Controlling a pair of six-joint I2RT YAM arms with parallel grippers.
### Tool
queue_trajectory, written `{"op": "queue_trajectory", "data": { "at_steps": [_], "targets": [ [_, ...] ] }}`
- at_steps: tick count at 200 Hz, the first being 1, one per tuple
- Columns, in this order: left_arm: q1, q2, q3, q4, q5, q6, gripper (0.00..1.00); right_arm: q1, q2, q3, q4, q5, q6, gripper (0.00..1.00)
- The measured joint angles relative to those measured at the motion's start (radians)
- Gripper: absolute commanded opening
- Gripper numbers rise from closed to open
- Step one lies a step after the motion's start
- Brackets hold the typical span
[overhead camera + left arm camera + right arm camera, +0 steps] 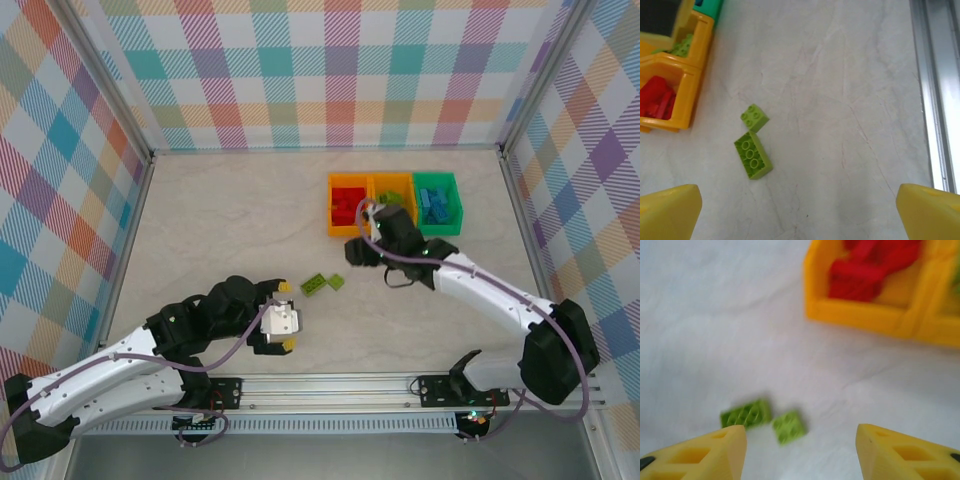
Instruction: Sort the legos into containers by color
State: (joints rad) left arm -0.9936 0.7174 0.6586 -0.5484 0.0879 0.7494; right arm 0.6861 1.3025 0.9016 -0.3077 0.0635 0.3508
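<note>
Two lime green legos lie side by side on the table, a longer one [314, 284] [753, 156] [746, 415] and a small square one [336, 281] [754, 117] [789, 426]. At the back right stand three containers in a row: an orange bin [333, 205] [860, 317] with red legos [348, 205], an orange bin [392, 180] with green legos, and a green bin [437, 230] with blue legos [432, 203]. My left gripper [292, 316] [800, 215] is open and empty, just near-left of the loose legos. My right gripper [372, 225] [800, 440] is open and empty at the bins' front edge.
Metal rails [400, 385] [940, 100] run along the near edge of the table. Checked walls [320, 70] close in the back and both sides. Bare tabletop [230, 220] spreads left of the bins.
</note>
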Motion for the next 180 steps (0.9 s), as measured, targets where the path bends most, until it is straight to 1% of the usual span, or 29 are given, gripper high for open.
{"op": "queue_trajectory", "data": {
  "at_steps": [26, 48, 73, 100, 113, 134, 163, 180],
  "targets": [
    [0.000, 0.008, 0.002, -0.030, 0.031, 0.029, 1.00, 0.075, 0.023, -0.069, 0.002, 0.006, -0.083, 0.62],
    [0.000, 0.009, 0.002, -0.042, 0.035, 0.045, 1.00, 0.120, 0.103, -0.074, 0.037, 0.033, -0.166, 0.63],
    [0.000, 0.009, 0.002, -0.048, 0.032, 0.054, 1.00, 0.132, 0.224, -0.060, 0.079, 0.057, -0.241, 0.67],
    [0.000, 0.009, 0.002, -0.048, 0.029, 0.056, 1.00, 0.132, 0.356, -0.017, 0.116, 0.068, -0.295, 0.68],
    [0.000, 0.009, 0.002, -0.048, 0.024, 0.056, 1.00, 0.132, 0.391, -0.015, 0.146, 0.071, -0.310, 0.64],
    [0.000, 0.009, 0.002, -0.048, 0.023, 0.056, 1.00, 0.132, 0.425, -0.015, 0.179, 0.071, -0.321, 0.50],
    [0.000, 0.009, 0.002, -0.044, 0.024, 0.055, 1.00, 0.132, 0.438, -0.015, 0.219, 0.074, -0.314, 0.38],
    [0.000, 0.009, 0.002, -0.044, 0.024, 0.056, 1.00, 0.132, 0.438, -0.015, 0.233, 0.074, -0.315, 0.29]
  ]
}}
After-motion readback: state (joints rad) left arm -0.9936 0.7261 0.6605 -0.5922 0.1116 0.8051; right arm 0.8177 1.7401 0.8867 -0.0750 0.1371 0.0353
